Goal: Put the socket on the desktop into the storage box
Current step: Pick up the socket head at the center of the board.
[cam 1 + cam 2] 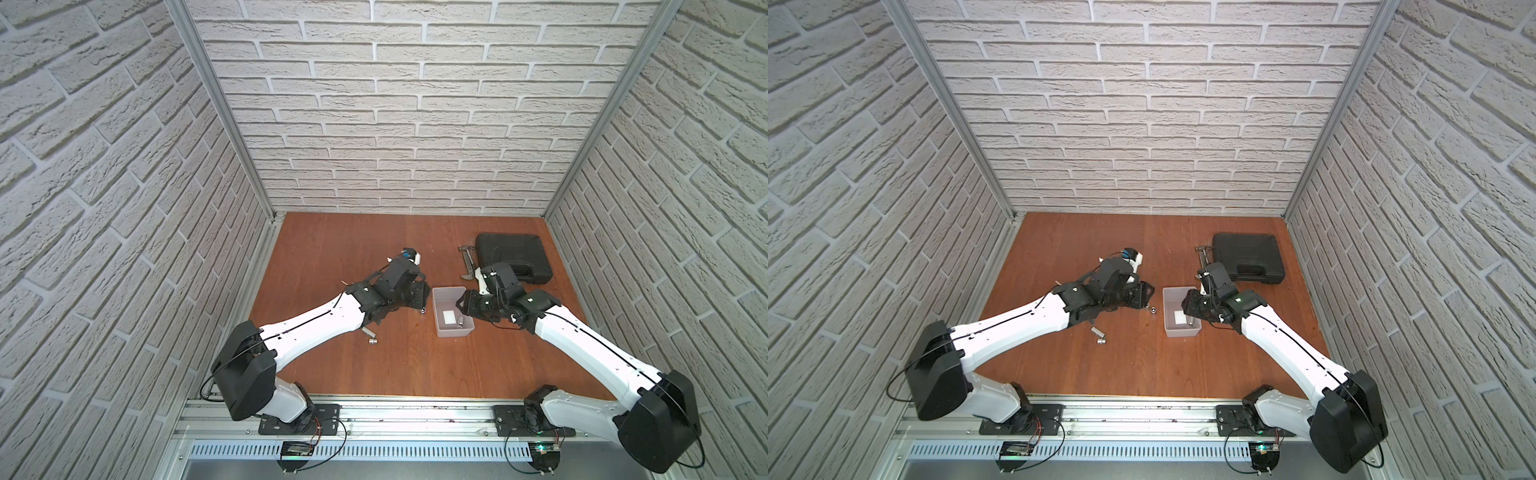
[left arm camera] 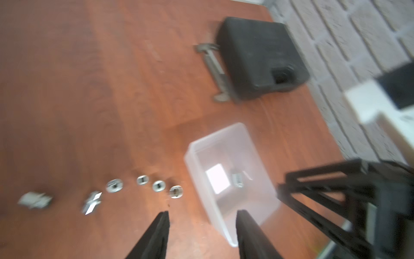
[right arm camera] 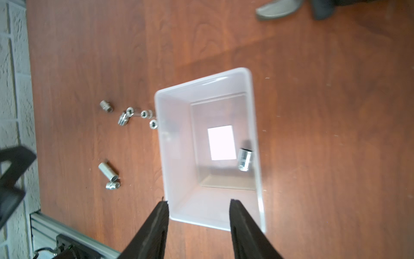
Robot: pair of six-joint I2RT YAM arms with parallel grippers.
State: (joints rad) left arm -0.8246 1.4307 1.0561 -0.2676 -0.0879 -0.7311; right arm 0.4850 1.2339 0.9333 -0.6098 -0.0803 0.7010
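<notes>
The translucent storage box (image 3: 202,82) stands on the reddish-brown desktop (image 1: 332,249) and shows in both top views (image 1: 436,309) (image 1: 1166,309). One silver socket (image 3: 245,159) lies on its floor beside the white patch. Several more sockets (image 3: 146,114) lie on the wood close to the box's left wall, and two others (image 1: 368,333) lie nearer the left arm. My right gripper (image 3: 199,201) is open and empty above the box's near wall. My left gripper (image 2: 203,213) is also open and empty, over the wood by the box's corner (image 2: 231,243).
A black tool case (image 1: 515,257) sits at the back right. A metal hand tool (image 1: 468,262) lies along its left side. Brick-pattern walls close in three sides, and an aluminium rail (image 1: 415,415) runs along the front edge.
</notes>
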